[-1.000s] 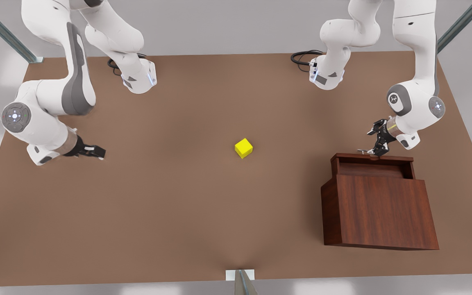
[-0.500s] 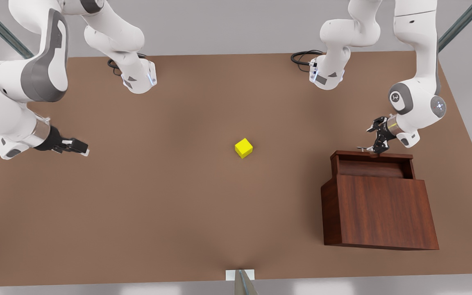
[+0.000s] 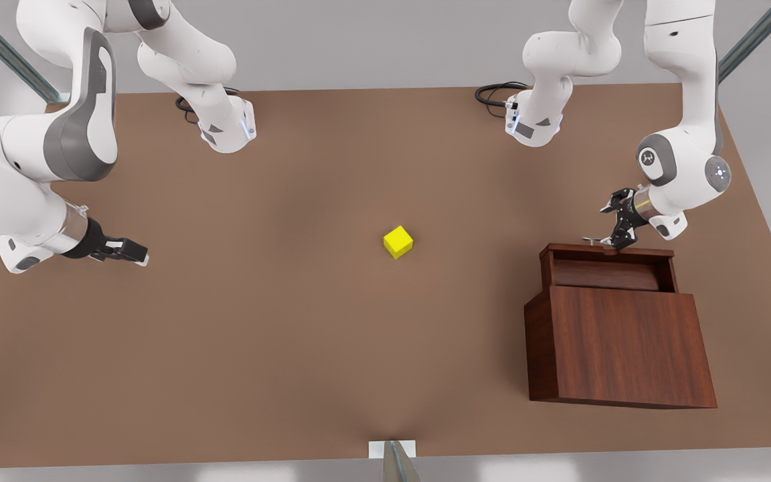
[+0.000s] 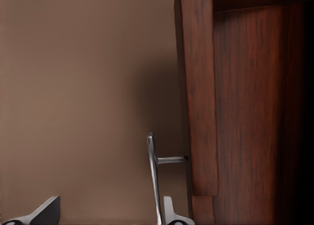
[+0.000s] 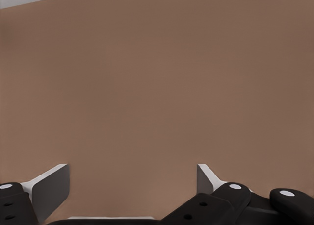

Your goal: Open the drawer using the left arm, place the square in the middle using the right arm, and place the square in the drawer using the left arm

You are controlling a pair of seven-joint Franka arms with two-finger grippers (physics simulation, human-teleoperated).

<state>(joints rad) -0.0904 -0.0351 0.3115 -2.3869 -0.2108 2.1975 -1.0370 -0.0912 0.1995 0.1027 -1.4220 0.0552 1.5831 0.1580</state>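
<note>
The left pincer (image 3: 616,235) is seen at the front of the drawer (image 3: 605,266), on the front view's right. In the left wrist view its fingers (image 4: 169,210) are spread apart, with the slim silver handle (image 4: 153,178) lying between them; one fingertip sits just beside the bar on the drawer side, the other (image 4: 44,212) well apart from it. Whether the bar is touched cannot be told. The drawer is pulled partly out of the cabinet (image 3: 620,348), toward this pincer, so that its hollow inside is exposed.

The right pincer (image 3: 132,251) is held high over the worktop (image 3: 292,348) on the front view's left, its arm waiting. Its fingers (image 5: 51,188) are parted in the right wrist view, and nothing but bare brown surface is seen between them.

The square (image 3: 398,242) rests on the middle of the worktop, roughly between the two pincers and well apart from both. It is touched by neither, and it lies outside the drawer, off to the side of the cabinet nearer the right pincer.
</note>
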